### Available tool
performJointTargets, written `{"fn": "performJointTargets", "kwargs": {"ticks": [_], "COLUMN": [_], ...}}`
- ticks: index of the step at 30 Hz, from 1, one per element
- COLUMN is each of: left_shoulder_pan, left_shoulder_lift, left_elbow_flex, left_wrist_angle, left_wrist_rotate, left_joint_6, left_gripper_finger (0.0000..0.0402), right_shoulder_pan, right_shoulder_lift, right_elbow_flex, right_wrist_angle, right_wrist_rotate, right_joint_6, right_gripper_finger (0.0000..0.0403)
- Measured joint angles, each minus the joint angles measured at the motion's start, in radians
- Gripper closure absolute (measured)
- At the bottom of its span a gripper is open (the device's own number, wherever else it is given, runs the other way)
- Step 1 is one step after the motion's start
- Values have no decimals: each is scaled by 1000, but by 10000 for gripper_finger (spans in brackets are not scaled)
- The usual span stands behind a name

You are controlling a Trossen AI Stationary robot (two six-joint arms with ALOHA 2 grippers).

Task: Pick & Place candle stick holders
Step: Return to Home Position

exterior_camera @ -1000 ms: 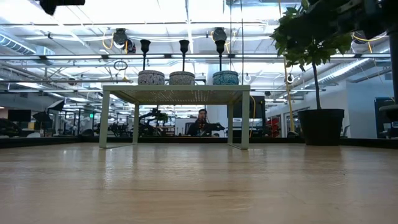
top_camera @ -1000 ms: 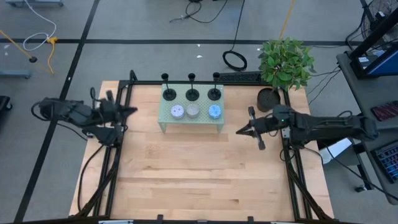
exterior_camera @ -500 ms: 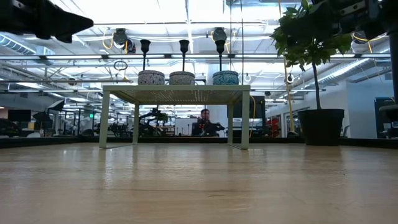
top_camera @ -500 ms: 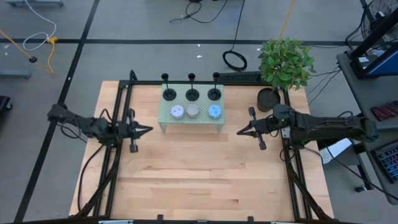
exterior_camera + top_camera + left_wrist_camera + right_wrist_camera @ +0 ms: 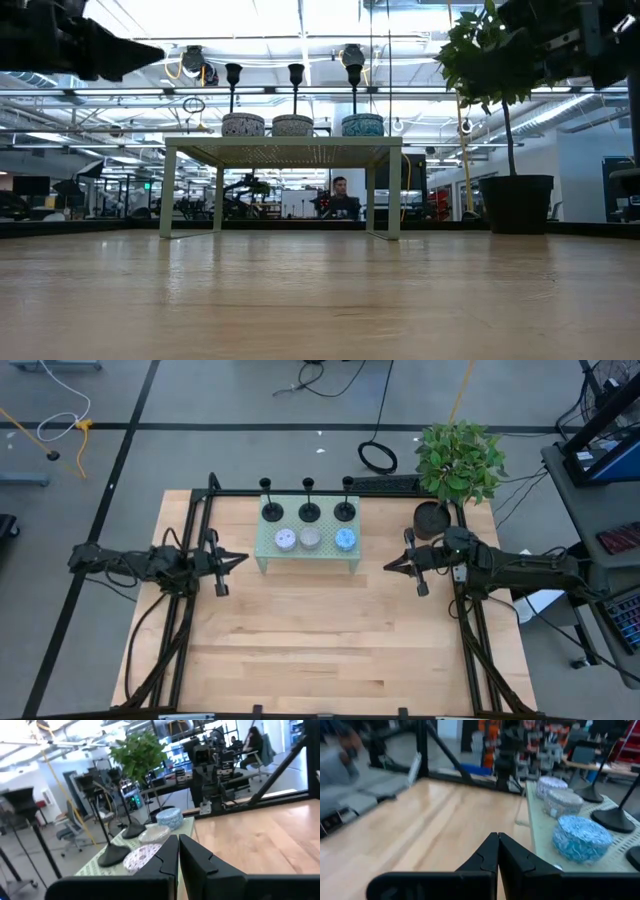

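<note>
The left gripper [image 5: 238, 558] hangs above the left part of the wooden table [image 5: 320, 650], just left of the green stand [image 5: 300, 558] and pointing right toward it. In its wrist view the two dark fingers [image 5: 167, 854] are clenched tip to tip with nothing between them. The stand sits at the far middle of the table. On its top, three black candle stick holders [image 5: 309, 511] stand upright in a row along the far edge, spaced apart from one another. Nearer, three round candles [image 5: 311, 538] sit in a matching row, one in front of each holder. In the low view the stems rise behind the candles, and a person [image 5: 341, 196] shows in the room beyond, under the stand. The right gripper [image 5: 389, 567] hangs above the table's right part, just right of the stand and pointing left at it. Its fingers [image 5: 486, 855] are also pressed together and hold nothing. A potted plant [image 5: 458, 460] stands at the far right corner, beyond the right arm.
</note>
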Motion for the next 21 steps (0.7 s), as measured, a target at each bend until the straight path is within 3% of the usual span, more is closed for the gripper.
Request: {"fn": "performJointTargets", "kwargs": {"ticks": [3,7,9,18,21], "left_shoulder_pan": [27,39,40,40,40], "left_shoulder_lift": [0,0,0,1,1], "left_elbow_flex": [-6,-74,-112,-118,-118], "left_wrist_angle": [-12,115,191,172,150], "left_wrist_rotate": [27,102,93,63,50], "left_joint_6": [-44,-40,-17,-9,-10], "left_gripper_finger": [380,380,380,380,380], "right_shoulder_pan": [-17,-28,-29,-29,-29], "right_shoulder_lift": [-19,-56,-78,-183,-228], "right_elbow_flex": [-65,-126,-143,-207,-243], "right_wrist_angle": [82,121,132,124,123], "right_wrist_rotate": [-2,-2,-1,5,74], "right_joint_6": [28,39,44,85,106], "right_gripper_finger": [403,403,403,403,403]}}
